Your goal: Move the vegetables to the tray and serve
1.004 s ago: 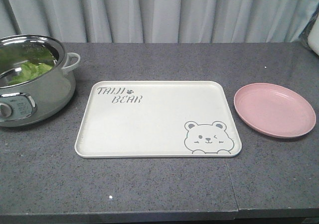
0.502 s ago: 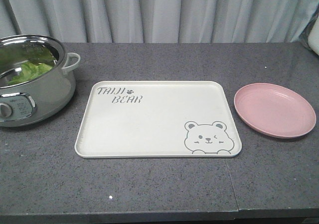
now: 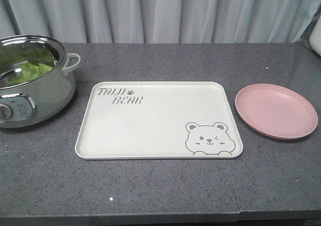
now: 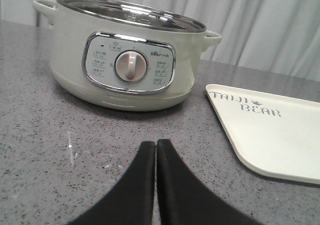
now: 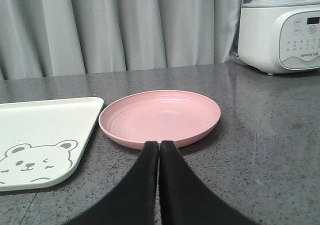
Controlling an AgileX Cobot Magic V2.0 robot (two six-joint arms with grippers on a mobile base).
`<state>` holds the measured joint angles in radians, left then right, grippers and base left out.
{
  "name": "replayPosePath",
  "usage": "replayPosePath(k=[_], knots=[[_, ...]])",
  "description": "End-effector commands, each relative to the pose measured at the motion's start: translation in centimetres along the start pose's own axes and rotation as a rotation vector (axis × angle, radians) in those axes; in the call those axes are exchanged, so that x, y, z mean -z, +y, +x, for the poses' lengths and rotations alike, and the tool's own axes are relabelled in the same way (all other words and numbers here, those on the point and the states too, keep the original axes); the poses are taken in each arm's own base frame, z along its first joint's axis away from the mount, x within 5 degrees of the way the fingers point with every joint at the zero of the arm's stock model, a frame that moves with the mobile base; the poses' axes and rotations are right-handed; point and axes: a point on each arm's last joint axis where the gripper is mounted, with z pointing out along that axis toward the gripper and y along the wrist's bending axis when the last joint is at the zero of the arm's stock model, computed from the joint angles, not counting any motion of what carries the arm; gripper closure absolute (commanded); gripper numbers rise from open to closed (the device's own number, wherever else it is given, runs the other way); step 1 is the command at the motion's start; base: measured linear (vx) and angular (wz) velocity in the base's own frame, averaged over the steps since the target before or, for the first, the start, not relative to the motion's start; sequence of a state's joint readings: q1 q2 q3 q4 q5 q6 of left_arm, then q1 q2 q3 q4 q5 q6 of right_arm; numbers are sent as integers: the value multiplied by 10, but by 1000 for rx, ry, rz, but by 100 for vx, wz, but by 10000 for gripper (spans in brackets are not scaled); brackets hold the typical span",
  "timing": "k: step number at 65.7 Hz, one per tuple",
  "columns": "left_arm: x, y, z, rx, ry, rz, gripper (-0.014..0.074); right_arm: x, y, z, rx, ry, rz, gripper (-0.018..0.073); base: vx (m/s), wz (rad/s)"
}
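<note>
Green lettuce, the vegetables (image 3: 27, 71), lies inside a pale green electric pot (image 3: 35, 93) at the left of the counter. The cream tray (image 3: 155, 120) with its bear drawing sits empty in the middle, and its corners also show as the tray (image 4: 280, 130) and the tray (image 5: 45, 130). My left gripper (image 4: 155, 144) is shut and empty, low over the counter in front of the pot (image 4: 130, 60). My right gripper (image 5: 159, 145) is shut and empty, just before the near rim of the pink plate (image 5: 160, 116). Neither gripper appears in the front view.
The round pink plate (image 3: 276, 110) lies empty right of the tray. A white blender-like appliance (image 5: 280, 27) stands at the far right of the counter. Grey curtains hang behind. The counter's front edge (image 3: 160, 217) runs along the bottom.
</note>
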<state>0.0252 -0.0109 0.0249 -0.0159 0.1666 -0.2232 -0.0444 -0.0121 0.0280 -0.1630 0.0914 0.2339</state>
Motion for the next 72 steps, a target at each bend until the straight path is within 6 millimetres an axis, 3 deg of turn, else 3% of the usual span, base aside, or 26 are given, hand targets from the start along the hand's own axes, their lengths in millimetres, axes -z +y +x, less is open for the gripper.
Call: replayPosePath(k=[1,39,46,60,72], knots=[[-1,1,2,9,-46,6,602,0,1,-2,16,-67,-11,561,0,0],[-1,1,1,1,-61,10,602,0,2,-5,16,-106,-21,561,0,0],[-1,-1,-6,30,-138,29,602,2,4,-14,6,-200,-44,561,0,0],[4,-3,-25,257,-329,92,602,12,10,-40,-33,-507,-127,561,0,0],[10,-5,-39,252,-491,131,602,13,10,-42,-239,-512,-178,561,0,0]])
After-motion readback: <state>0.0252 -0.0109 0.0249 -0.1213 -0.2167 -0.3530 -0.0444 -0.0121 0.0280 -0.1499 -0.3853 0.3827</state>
